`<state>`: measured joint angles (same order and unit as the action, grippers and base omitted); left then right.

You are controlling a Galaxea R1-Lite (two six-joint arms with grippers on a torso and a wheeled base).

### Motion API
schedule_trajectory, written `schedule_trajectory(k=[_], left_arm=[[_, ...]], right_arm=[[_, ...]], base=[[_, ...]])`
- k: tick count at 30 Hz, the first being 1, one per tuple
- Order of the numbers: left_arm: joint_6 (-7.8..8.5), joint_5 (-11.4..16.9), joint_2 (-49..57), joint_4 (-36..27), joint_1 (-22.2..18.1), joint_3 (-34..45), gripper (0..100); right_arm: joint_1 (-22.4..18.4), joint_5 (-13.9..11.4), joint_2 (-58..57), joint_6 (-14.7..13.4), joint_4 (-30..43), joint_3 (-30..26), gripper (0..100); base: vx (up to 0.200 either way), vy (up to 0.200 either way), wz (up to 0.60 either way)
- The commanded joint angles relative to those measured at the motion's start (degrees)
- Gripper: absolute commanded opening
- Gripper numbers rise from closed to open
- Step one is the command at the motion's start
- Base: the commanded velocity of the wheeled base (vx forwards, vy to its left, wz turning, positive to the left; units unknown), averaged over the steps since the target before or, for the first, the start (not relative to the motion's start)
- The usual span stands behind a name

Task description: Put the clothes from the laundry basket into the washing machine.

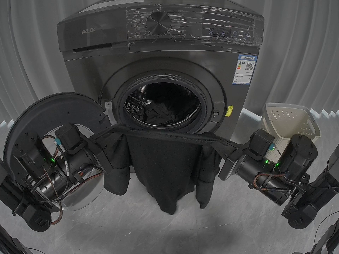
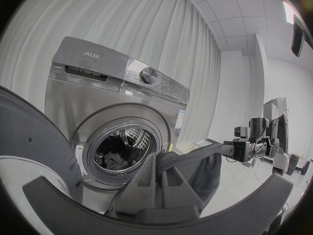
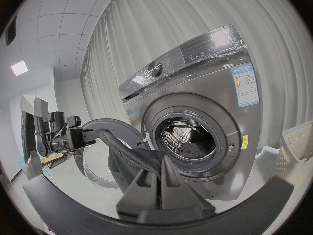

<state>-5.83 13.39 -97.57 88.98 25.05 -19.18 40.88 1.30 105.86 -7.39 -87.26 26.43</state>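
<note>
Just before the washer, my left gripper and right gripper each pinched the garment, stretched taut below its opening. Loading step, I judged; next needed: lift, push inside, release.

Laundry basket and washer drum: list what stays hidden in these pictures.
- White perforated plastic laundry basket: head view, the right arm covers its lower part; its contents cannot be told.
- Grey washing machine drum: head view, shadow hides its back behind the dark pile of clothes; count unclear.
- Black garment: head view, stretched taut between left gripper and right gripper; its type unclear.
</note>
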Motion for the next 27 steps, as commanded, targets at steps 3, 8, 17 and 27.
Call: schedule_trajectory(k=[3,8,17,27], left_arm=[[-0.15,-0.11,0.45,0.05,-0.18,-0.42,0],[-0.06,-0.20,0.19,0.05,-0.62,-0.16,0],[0.11,-0.11,-0.07,0.05,-2.02,0.02,0],[0.20,-0.11,0.10,0.05,-2.02,0.46,0]], right_arm=[[-0.45,0.19,2.07,0.00,-1.42,-0.41,0],[-0.45,0.28,2.51,0.00,-1.51,0.55,0],[-2.03,0.45,1.80,-0.87,-1.60,6.00,0],[-2.47,0.63,1.63,-0.79,-1.60,7.06,0]], base=[[0.000,0.000,0.00],[0.000,0.000,0.00],[0.000,0.000,0.00],[0.000,0.000,0.00]])
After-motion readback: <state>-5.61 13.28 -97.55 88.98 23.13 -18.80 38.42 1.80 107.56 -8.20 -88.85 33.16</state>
